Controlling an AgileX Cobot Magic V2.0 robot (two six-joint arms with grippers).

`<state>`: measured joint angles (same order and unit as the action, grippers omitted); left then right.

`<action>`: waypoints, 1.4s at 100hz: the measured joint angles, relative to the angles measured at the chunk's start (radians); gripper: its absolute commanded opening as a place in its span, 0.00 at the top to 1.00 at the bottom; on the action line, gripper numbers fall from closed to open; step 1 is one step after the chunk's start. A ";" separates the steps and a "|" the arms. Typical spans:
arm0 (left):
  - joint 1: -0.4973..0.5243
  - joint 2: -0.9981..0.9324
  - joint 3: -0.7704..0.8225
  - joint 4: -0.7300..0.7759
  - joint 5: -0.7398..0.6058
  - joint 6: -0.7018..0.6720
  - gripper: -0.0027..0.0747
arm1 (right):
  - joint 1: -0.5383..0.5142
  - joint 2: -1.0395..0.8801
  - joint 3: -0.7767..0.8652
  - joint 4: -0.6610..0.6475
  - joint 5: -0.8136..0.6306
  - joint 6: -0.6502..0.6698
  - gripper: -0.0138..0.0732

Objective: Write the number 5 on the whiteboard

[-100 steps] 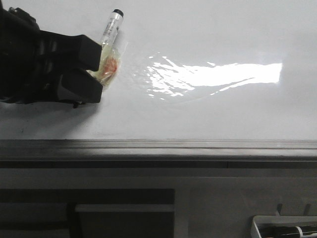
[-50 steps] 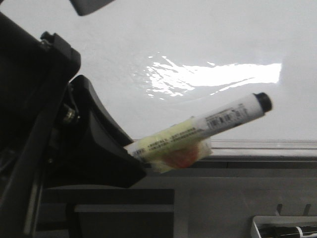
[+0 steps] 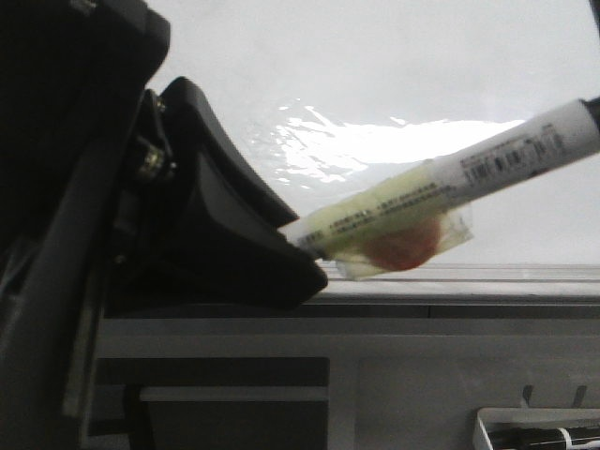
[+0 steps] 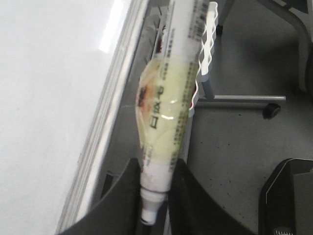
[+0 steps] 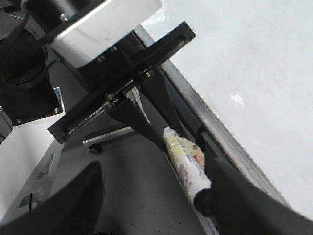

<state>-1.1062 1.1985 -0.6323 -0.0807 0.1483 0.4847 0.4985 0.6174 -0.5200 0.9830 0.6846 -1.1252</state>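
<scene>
My left gripper (image 3: pixel 298 246) is shut on the tail end of a white marker pen (image 3: pixel 450 183) wrapped in yellowish tape with a red patch. It holds the pen in the air close to the camera, over the board's near edge, with the black cap pointing right. In the left wrist view the fingers (image 4: pixel 128 196) clamp the marker (image 4: pixel 166 98). My right gripper (image 5: pixel 155 165) is open, and the marker's cap (image 5: pixel 203 199) lies just beside one finger. The whiteboard (image 3: pixel 375 56) is glossy white with a glare patch. No strokes of the number 5 show on it.
The board's grey metal edge rail (image 3: pixel 450 277) runs across the front. A white tray (image 3: pixel 539 431) holding a dark pen sits at the lower right. Beyond the board edge I see grey floor, a white rack (image 4: pixel 210 39) and a frame leg with a caster (image 4: pixel 271 110).
My left gripper swung the marker it already held toward the camera and to the right. The pen now points right instead of away.
</scene>
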 measured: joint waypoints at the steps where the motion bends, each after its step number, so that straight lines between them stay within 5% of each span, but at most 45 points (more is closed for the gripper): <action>1: 0.000 0.000 0.000 0.000 -0.002 0.000 0.99 | 0.000 0.003 0.000 0.002 0.000 -0.004 0.36; 62: 0.000 0.000 0.000 0.026 -0.065 0.000 0.99 | 0.000 0.212 -0.001 0.124 -0.035 -0.197 0.37; 86: 0.000 0.000 0.000 0.026 -0.067 0.000 0.99 | 0.000 0.223 -0.001 0.154 -0.043 -0.226 0.58; 113: 0.000 0.000 0.000 0.026 -0.065 0.001 0.99 | 0.000 0.223 -0.001 0.173 -0.049 -0.228 0.60; 131: 0.000 0.000 0.000 0.028 -0.061 0.001 0.99 | 0.000 0.223 -0.001 0.186 -0.059 -0.228 0.92; 140: -0.001 -0.002 0.000 0.028 -0.059 0.001 0.99 | 0.000 0.223 -0.001 0.186 -0.067 -0.230 0.91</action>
<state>-1.1070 1.1961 -0.6326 -0.0531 0.0893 0.4854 0.4985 0.8403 -0.5207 1.1694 0.6173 -1.3552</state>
